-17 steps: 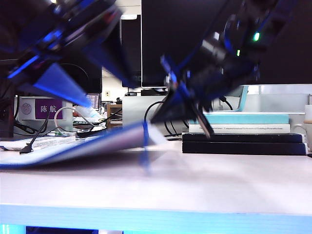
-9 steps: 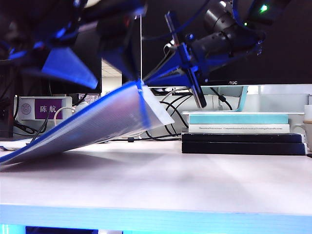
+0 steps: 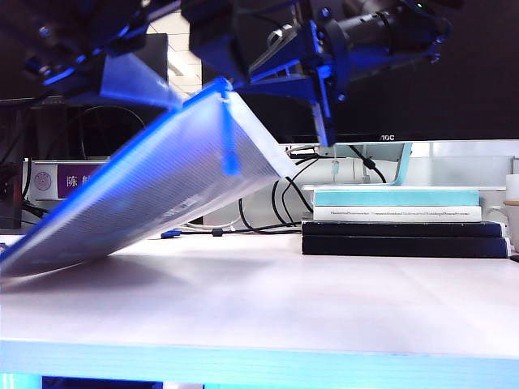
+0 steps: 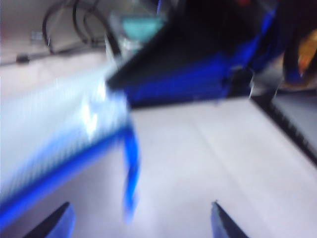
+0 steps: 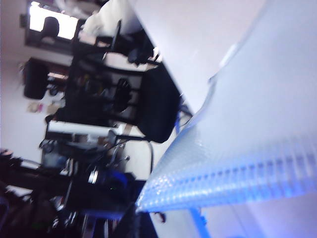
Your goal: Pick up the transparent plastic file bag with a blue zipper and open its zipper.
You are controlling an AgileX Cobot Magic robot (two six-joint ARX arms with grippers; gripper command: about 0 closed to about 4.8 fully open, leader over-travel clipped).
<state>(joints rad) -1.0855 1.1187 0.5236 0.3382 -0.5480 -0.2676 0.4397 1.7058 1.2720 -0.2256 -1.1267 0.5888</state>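
Left wrist view heavily motion-blurred throughout. Exterior view backlit; arms dark silhouettes, soft shadow under file bag (image 3: 154, 194). Right wrist view soft, window glare.

I see the file bag (image 3: 154, 194) as translucent meshed plastic with a glossy blue zipper (image 3: 122, 158); the table (image 3: 324, 300) looks smooth and matt.

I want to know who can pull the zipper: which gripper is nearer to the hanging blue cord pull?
Left. The left gripper hovers open just before the blue cord pull; the right gripper grips the file bag corner above it.
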